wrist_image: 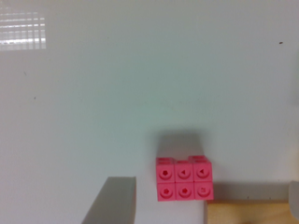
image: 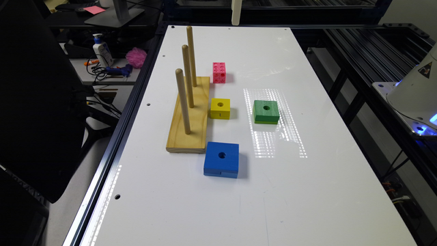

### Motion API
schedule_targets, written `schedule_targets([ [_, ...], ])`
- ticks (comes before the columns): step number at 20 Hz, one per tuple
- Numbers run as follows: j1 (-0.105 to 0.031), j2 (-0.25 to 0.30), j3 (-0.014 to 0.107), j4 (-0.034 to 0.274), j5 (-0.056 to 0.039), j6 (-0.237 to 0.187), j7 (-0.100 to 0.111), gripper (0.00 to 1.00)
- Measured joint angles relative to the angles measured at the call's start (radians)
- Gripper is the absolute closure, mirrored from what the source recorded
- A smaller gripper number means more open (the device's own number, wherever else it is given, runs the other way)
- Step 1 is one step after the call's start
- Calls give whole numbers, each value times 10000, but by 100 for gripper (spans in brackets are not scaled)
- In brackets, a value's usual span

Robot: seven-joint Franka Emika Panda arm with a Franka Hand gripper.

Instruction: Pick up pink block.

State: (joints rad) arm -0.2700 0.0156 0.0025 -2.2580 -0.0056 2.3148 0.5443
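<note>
The pink block [image: 219, 72] is two joined rows of small bright pink cubes with holes. It rests on the white table [image: 307, 191] beside the far end of the wooden peg base [image: 191, 116]. In the wrist view the pink block [wrist_image: 184, 179] lies well below the camera, touching nothing, with a corner of the wooden base [wrist_image: 247, 213] beside it. My gripper [image: 235, 13] hangs high over the far end of the table, well away from the block. In the wrist view the gripper [wrist_image: 208, 184] is open, its fingers [wrist_image: 114, 200] wide apart and holding nothing.
Three upright pegs [image: 187, 77] stand on the wooden base. A yellow block [image: 220, 108], a green block [image: 266, 111] and a blue block [image: 221, 159] lie nearby on the table. A fluffy pink puff [image: 136, 57] sits off the table at the exterior view's left.
</note>
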Motion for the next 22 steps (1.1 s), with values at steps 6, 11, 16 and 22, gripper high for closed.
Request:
schedule_targets([
  [6, -66, 179, 0, 168, 0, 0, -69, 0],
  [11, -122, 1147, 0, 181, 0, 850, -123, 0],
  [16, -143, 1633, 0, 300, 0, 1237, -140, 0],
  [22, -144, 2178, 2, 283, 0, 1654, -142, 0],
])
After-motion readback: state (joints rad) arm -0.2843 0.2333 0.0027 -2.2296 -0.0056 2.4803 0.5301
